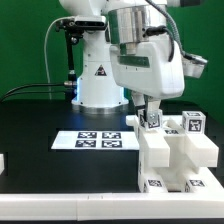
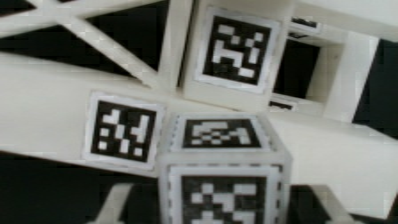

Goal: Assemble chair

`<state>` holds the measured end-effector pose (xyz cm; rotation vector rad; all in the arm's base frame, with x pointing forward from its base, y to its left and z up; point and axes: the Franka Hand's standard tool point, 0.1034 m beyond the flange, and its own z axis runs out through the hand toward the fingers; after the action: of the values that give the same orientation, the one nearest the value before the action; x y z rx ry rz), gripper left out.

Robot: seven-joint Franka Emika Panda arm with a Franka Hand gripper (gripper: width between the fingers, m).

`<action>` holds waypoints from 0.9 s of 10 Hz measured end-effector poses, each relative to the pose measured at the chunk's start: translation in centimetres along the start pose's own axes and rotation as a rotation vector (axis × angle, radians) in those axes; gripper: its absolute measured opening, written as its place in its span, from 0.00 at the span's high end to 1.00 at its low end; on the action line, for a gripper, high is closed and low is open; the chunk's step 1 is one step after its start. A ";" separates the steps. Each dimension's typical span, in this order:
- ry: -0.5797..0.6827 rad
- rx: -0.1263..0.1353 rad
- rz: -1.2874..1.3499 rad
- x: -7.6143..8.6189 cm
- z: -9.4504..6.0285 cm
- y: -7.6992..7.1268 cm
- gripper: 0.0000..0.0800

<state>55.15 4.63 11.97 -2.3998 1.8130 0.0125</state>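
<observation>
A: Chair (image 1: 172,152) parts stood joined as a stepped white block at the counter's (image 1: 40,130) near edge, on the exterior view's right?

B: Yes, tagged faces outward. Up close, the wrist view showed a tagged bar (image 2: 217,170) between crossing white pieces.

A: And the fingers (image 1: 148,117)?

B: They reached down onto the block's top; they were closed around a tagged white piece. Beyond lay the marker board (image 1: 92,140), then the robot's base (image 1: 98,75).

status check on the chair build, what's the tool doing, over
Tool down on the chair assembly, closed around a tagged white post. Second tagged post standing to the exterior view's right. Marker board flat on the table, clear of the work.
</observation>
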 end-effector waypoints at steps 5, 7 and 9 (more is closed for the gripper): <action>0.004 -0.001 -0.634 -0.4 0.3 0.0 0.21; 0.006 -0.001 -0.791 -0.3 0.3 0.0 0.19; 0.066 -0.053 -1.076 -1.3 0.5 -0.4 0.19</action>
<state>55.20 6.02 11.67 -3.0789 0.3412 -0.1266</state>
